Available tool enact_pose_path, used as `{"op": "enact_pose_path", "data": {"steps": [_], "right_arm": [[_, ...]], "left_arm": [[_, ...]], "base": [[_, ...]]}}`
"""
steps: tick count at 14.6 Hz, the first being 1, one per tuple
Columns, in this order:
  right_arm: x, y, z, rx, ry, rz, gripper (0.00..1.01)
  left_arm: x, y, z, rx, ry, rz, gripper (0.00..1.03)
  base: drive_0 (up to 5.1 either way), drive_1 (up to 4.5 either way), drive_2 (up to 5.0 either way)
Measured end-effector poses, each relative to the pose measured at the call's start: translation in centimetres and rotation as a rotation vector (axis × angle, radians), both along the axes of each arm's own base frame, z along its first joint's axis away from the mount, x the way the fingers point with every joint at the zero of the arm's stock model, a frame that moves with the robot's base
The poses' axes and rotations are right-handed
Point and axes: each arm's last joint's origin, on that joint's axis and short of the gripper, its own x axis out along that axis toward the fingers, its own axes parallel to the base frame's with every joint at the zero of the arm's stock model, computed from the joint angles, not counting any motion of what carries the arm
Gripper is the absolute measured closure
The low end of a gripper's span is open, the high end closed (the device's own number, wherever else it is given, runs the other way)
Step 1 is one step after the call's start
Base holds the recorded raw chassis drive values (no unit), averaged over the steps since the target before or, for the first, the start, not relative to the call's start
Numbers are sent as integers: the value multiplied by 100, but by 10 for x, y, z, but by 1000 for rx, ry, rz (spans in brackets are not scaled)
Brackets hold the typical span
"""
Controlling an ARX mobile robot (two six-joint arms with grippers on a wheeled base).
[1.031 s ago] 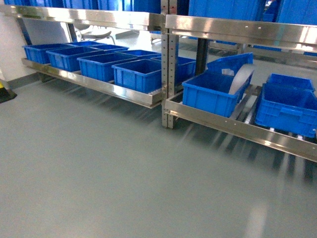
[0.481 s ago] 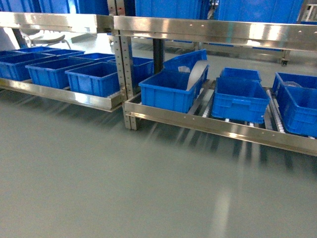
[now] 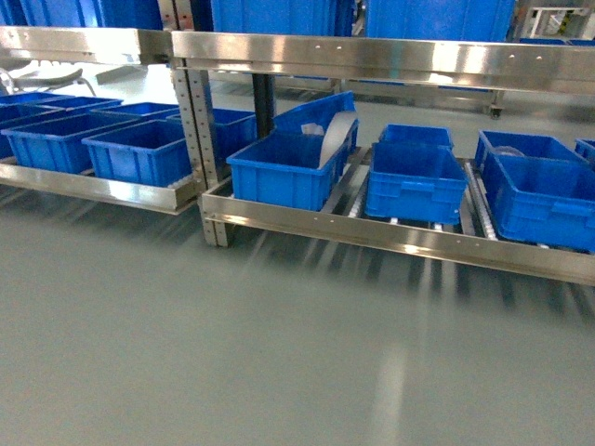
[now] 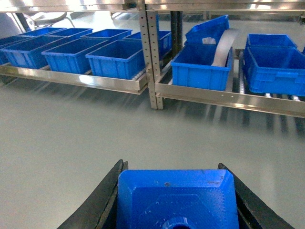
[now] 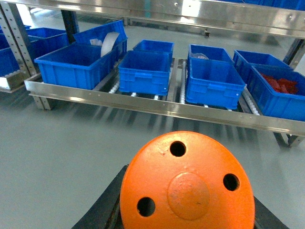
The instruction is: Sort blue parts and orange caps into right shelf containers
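Observation:
In the left wrist view a bright blue part (image 4: 176,198) sits between the dark fingers of my left gripper (image 4: 171,167), which is shut on it. In the right wrist view an orange cap (image 5: 186,183) with three holes fills the jaws of my right gripper (image 5: 188,191), shut on it. Ahead stands the steel shelf (image 3: 390,237), low over the floor. On its rollers stand the right shelf containers: one blue crate (image 3: 416,181) in the middle, another (image 3: 535,190) to its right, and a third (image 3: 284,167) to its left. Neither gripper shows in the head view.
Grey floor (image 3: 279,353) lies between me and the rack. A left rack section holds several more blue crates (image 3: 139,149) beyond the perforated post (image 3: 200,139). A tilted bin and white curved sheet (image 3: 337,135) rest in the leftmost crate. A far-right crate holds red pieces (image 5: 281,93).
The head view has swung to the right. The racks have slid left in the picture, and the right shelf section now fills the middle and right.

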Motion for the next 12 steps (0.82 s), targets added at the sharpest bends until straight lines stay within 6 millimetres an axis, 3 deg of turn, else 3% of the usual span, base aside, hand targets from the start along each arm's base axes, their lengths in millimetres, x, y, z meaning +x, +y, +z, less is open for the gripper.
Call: {"op": "enact_pose_path", "data": {"steps": [12], "right_arm": [[0,0,0,0,0,0,58]], "left_arm": [[0,0,0,0,0,0,58]], "base": [[-154,-154,-154]]}}
